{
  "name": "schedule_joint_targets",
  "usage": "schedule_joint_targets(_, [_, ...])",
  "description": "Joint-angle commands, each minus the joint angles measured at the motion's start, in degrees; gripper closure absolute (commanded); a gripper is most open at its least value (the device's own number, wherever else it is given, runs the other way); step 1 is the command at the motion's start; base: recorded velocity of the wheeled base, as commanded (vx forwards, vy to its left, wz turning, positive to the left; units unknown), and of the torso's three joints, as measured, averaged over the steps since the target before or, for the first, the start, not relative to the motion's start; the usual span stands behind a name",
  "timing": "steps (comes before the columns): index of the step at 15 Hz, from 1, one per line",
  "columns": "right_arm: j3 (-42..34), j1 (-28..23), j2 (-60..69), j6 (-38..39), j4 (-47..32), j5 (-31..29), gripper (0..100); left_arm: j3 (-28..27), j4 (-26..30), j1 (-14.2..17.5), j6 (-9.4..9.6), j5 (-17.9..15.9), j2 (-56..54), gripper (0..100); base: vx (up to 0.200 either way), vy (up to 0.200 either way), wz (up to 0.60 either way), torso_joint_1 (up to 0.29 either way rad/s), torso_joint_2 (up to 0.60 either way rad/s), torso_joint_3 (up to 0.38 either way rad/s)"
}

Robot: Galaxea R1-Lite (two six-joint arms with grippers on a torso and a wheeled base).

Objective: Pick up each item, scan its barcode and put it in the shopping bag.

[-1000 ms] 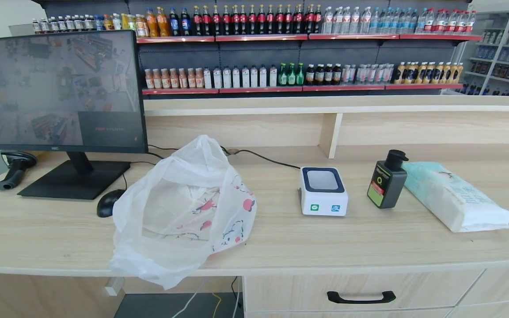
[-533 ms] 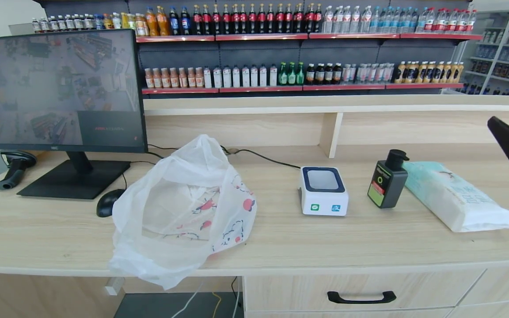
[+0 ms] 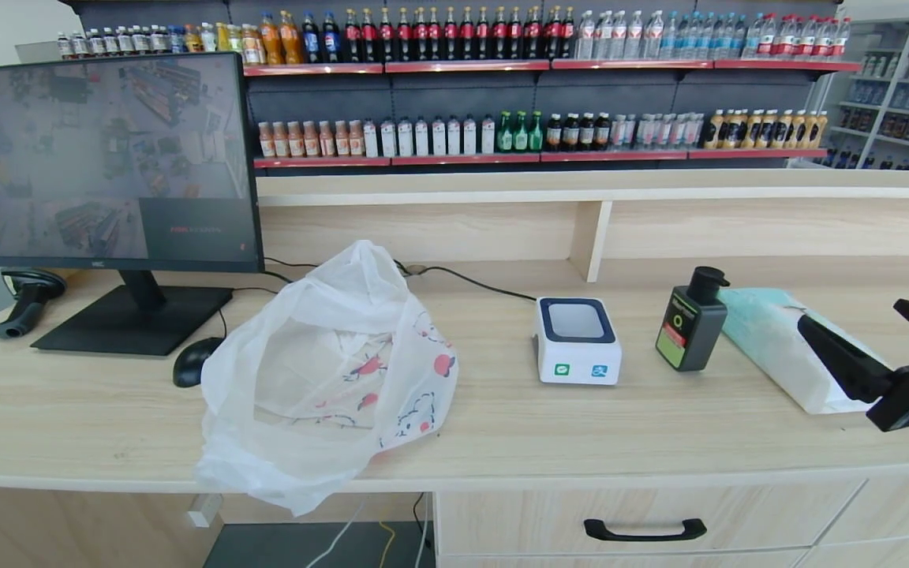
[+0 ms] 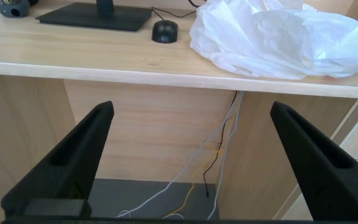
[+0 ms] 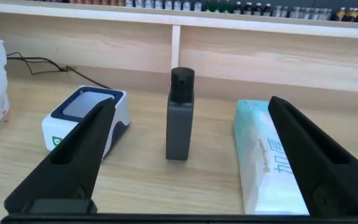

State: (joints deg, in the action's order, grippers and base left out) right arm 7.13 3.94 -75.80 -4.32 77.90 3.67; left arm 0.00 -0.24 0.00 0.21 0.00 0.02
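**Head view.** Your right gripper hangs over the right end of the worktop. Its two fingers are spread apart and hold nothing, and they sit above the near end of the tissue pack. Left of the gripper, the pump bottle stands upright just beside the pack; you cannot tell whether the two touch. Farther left is the scanner, and farther still the shopping bag, slumped open at the worktop's front edge. A mouse and a monitor lie beyond the bag.

**Left wrist view.** Your left gripper sits below the worktop's front edge, with its fingers wide apart and empty. The shopping bag lies above and ahead of it, with the mouse just beside the bag. Cables hang under the worktop, ahead of the gripper.

**Right wrist view.** The right gripper is open and empty. The pump bottle stands ahead of it, in line with the gap between the fingers. The scanner lies ahead of one finger and the tissue pack ahead of the other.
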Motion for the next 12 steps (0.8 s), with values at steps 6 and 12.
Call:
schedule_joint_targets(6, [3.7, -0.1, -13.1, 0.0, 1.2, 2.5, 0, 0.0, 0.0, 0.0, 0.06, 0.0, 0.0, 0, 0.000, 0.000, 0.00, 0.000, 0.00, 0.000])
schedule_joint_targets(12, [10.0, -0.7, -20.9, 0.8, 1.6, 3.3, 0, 0.0, 0.0, 0.0, -0.03, 0.0, 0.0, 0, 0.000, 0.000, 0.00, 0.000, 0.00, 0.000])
